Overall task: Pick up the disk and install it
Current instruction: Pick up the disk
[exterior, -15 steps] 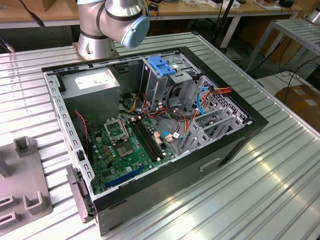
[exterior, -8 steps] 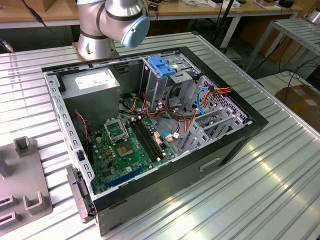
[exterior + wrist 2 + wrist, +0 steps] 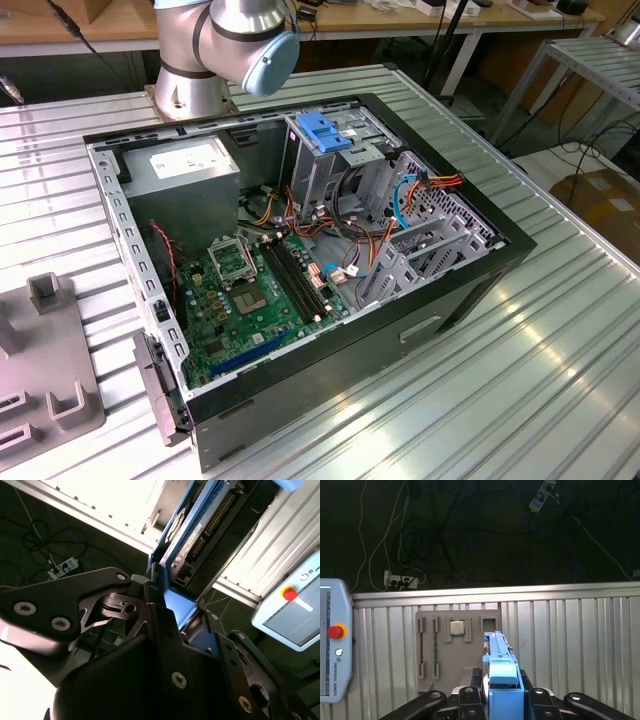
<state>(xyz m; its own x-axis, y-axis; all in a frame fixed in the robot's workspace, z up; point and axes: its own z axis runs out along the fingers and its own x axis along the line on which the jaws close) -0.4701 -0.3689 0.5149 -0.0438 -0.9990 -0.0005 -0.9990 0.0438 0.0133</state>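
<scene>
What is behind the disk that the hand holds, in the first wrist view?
A grey slotted plate on the ribbed metal table, with a square chip in it. The disk covers part of the plate, so that part cannot be seen.

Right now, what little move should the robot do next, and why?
Probably carry the disk over toward the open computer. The gripper is shut on the disk, and in the first wrist view it faces the grey tray on the table, not the computer.
</scene>
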